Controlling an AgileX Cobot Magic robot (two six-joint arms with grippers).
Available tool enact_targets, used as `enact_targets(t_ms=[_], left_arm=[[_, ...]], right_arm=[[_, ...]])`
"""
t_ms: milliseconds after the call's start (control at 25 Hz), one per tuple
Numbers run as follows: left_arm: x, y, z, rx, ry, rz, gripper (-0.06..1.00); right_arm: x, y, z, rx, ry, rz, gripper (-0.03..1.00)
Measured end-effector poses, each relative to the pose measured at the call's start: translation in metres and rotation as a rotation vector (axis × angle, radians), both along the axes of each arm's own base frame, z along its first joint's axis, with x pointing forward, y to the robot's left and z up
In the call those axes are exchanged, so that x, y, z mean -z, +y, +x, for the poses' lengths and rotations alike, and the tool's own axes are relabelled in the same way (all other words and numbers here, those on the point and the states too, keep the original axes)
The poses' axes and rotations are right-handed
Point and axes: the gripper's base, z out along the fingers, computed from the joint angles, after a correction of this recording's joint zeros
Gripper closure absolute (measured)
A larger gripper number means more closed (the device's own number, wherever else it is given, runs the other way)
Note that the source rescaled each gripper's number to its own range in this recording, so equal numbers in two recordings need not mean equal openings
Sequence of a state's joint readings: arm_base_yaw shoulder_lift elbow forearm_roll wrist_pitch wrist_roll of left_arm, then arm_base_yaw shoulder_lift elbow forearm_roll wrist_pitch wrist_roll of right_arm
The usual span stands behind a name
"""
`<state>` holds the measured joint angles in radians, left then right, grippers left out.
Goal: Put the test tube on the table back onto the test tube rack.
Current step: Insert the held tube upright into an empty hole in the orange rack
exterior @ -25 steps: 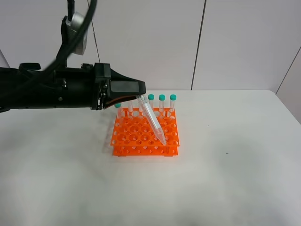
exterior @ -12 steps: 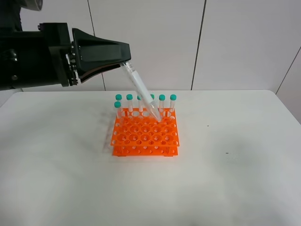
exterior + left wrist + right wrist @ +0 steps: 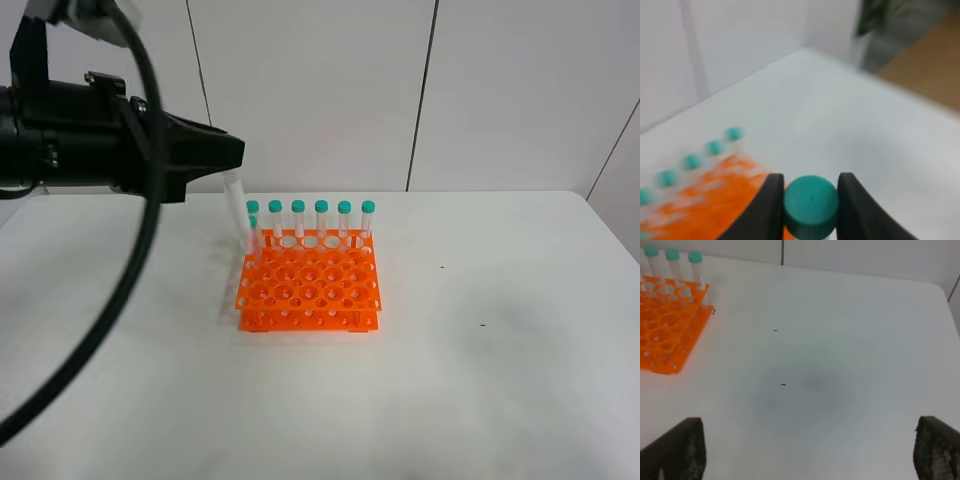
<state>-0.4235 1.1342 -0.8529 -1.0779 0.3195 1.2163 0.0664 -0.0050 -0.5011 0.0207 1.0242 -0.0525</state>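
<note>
Walls: white panels [image 3: 310, 90], split by thin dark vertical seams [image 3: 421, 95].
Floor: brown floor [image 3: 935, 55], blurred, in the left wrist view.
Light: even, soft.

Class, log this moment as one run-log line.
left gripper: shut on test tube | test tube: tilted, tip at rack back-left corner, not seated | right gripper: open, empty
</note>
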Motion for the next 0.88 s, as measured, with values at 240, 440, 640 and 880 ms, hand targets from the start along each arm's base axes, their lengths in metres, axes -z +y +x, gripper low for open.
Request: enact_targets(t_ms=[240,440,640,880], left_arm=[[-0.004,0.000,0.008,-0.178,-0.168,0.128,0.94],[-0.003,-0.012,0.021,-0.255,-0.227,0.029,0.94],[0.028,-0.027,0.050,-0.279,-0.211,0.053,0.94],[0.062,-0.042,0.065,-0.277,-0.128,0.071,0.94]], right_arm=[[0.000,0.000,0.000,0.000,0.000,0.000,0.06],[0.000,0.000,0.000,0.000,0.000,0.000,0.06],[0.000,0.000,0.000,-0.001,0.000,0.001,0.06],[0.000,0.000,0.000,-0.001,0.000,0.001,0.06]])
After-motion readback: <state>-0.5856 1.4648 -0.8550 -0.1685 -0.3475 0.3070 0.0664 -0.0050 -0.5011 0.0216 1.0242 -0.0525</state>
